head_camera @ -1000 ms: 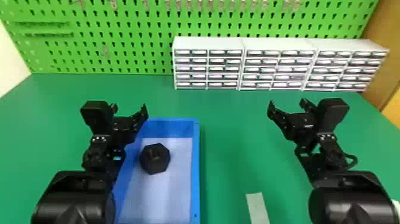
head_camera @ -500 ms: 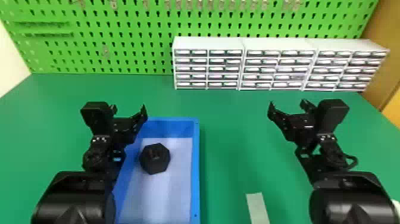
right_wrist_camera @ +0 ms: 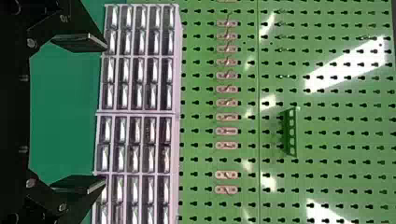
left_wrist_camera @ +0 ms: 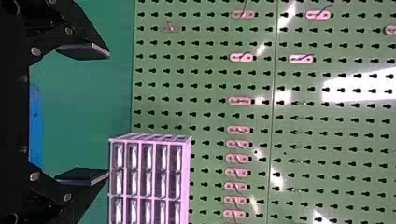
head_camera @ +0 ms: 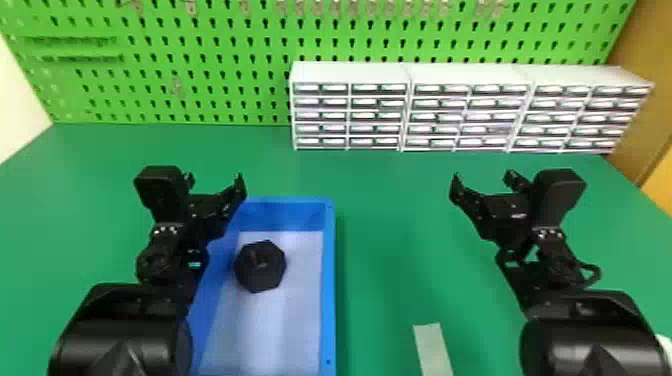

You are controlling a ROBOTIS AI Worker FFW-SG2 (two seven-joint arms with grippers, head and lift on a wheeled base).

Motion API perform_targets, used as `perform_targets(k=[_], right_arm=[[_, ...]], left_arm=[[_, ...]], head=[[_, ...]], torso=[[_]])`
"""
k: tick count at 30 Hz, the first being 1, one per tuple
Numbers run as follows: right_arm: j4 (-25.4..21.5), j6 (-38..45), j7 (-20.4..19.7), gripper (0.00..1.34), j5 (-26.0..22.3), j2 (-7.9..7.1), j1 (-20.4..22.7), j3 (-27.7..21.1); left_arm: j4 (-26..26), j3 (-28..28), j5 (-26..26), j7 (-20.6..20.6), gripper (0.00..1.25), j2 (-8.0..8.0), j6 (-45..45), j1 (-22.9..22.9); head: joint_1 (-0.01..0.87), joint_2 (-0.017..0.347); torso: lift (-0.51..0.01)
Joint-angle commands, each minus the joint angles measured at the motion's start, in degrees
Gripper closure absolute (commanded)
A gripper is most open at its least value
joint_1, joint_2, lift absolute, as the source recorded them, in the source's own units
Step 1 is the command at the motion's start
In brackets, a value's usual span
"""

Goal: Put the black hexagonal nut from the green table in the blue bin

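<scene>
The black hexagonal nut (head_camera: 260,266) lies flat on the pale floor of the blue bin (head_camera: 328,280), near its left wall, on the green table (head_camera: 385,240). My left gripper (head_camera: 214,181) is held above the bin's far left corner, beyond the nut. In the left wrist view the left gripper (left_wrist_camera: 84,113) stands open with nothing held, and part of the blue bin (left_wrist_camera: 35,126) shows behind it. Off to the right of the bin, over the table, is my right gripper (head_camera: 482,182). The right gripper (right_wrist_camera: 79,113) is also open and holds nothing in the right wrist view.
White drawer cabinets (head_camera: 470,110) stand in a row at the table's back right. Behind them rises a green pegboard (head_camera: 200,65) with small hooks. A pale strip (head_camera: 433,350) lies on the table near the front, right of the bin.
</scene>
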Motion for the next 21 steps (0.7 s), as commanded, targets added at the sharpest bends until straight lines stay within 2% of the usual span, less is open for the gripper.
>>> perform_targets(k=[1,21], right_arm=[[0.00,0.05,0.00,0.28,0.00,0.05,0.04,-0.21],[-0.61,0.05,0.00,0.28,0.79,0.22,0.13,-1.35]], left_arm=[[-1.16,0.48,-1.01,0.08,0.36,0.01,0.51,0.13],[-2.74,2.33,-1.19,0.70,0.36,0.01,0.77,0.92]], head=[[0.686,0.051],[0.686,0.051]], torso=[[-0.096],[-0.096]])
